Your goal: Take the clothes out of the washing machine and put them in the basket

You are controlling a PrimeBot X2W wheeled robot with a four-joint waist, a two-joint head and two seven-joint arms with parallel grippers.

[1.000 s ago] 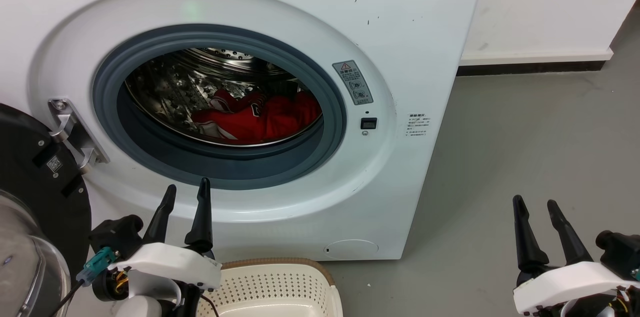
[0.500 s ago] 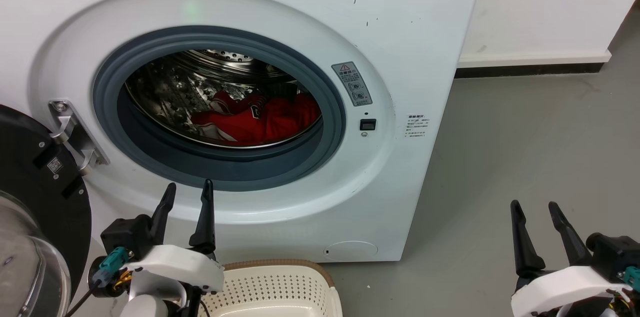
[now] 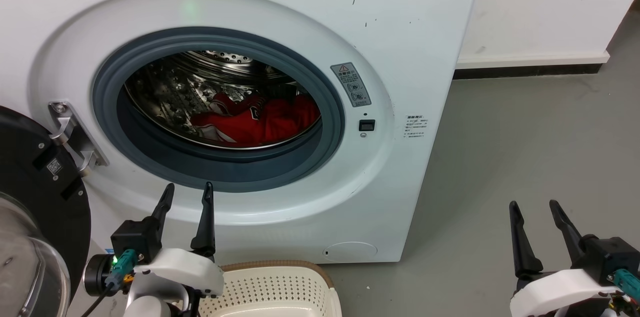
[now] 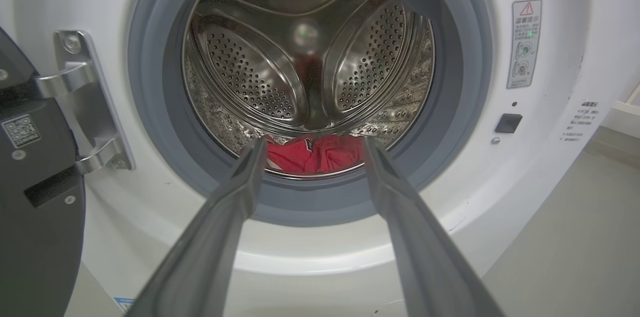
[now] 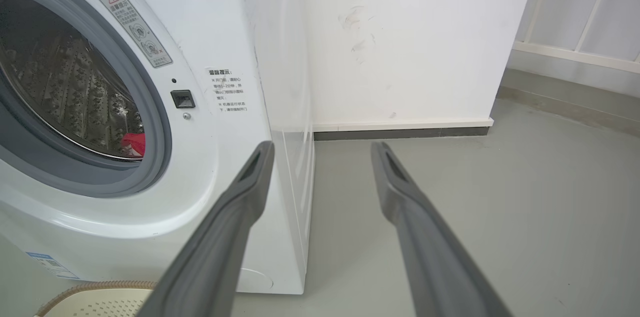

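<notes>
To the right we see a smooth grey floor [image 3: 525, 147] running back to a plain white painted wall [image 3: 550, 7], which bears faint grey scuffs [image 5: 357, 22] (clearest in the right wrist view). Along its foot runs a white ledge [image 3: 532, 59] over a dark skirting strip [image 3: 525, 71]. Light falls evenly.

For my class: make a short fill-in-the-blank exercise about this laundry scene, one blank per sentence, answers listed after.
The bright red garment lies in the steel ____ of the large white washing machine.
The left gripper and the right gripper are both ____, holding nothing.
Of those two, the cream perforated plastic basket sits nearer the ____ one.
Missing words: drum; open; left.
</notes>
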